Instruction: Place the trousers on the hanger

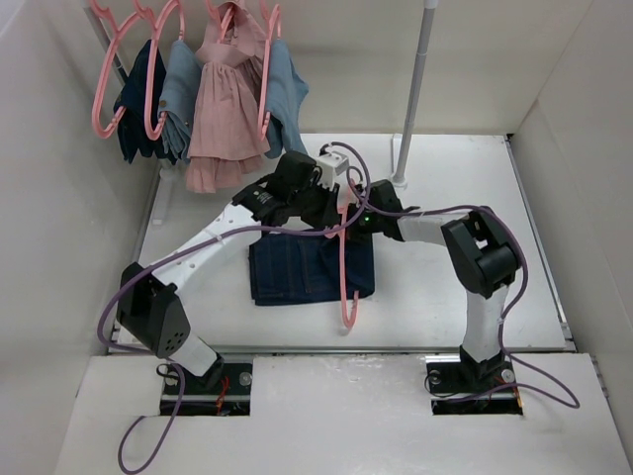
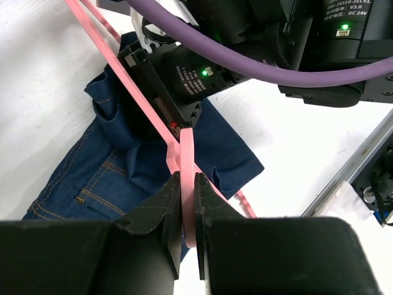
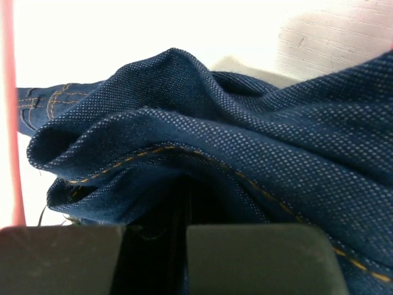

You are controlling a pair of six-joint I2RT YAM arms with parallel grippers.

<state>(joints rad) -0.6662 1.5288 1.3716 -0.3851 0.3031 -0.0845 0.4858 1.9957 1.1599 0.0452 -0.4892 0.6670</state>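
Note:
The dark navy trousers [image 1: 297, 272] lie folded on the white table between the two arms. A pink hanger [image 1: 345, 282] is held over their right part, with a shoulder end toward the near edge. My left gripper [image 2: 188, 179] is shut on a flat bar of the hanger [image 2: 186, 153], well above the denim [image 2: 98, 178]. In the right wrist view, bunched navy fabric [image 3: 245, 141] with orange stitching fills the frame. My right gripper [image 3: 184, 212] is shut on a fold of it, its tips buried in the cloth. A pink hanger bar [image 3: 7, 92] runs down the left edge there.
A rail at the back left carries pink hangers [image 1: 104, 99] with a dark blue garment [image 1: 138, 94], faded-blue denim pieces [image 1: 183, 99] and a pink dress [image 1: 226, 119]. A white pole [image 1: 415, 89] stands at the back right. White walls enclose the table; a metal rail [image 1: 396, 348] lines the near edge.

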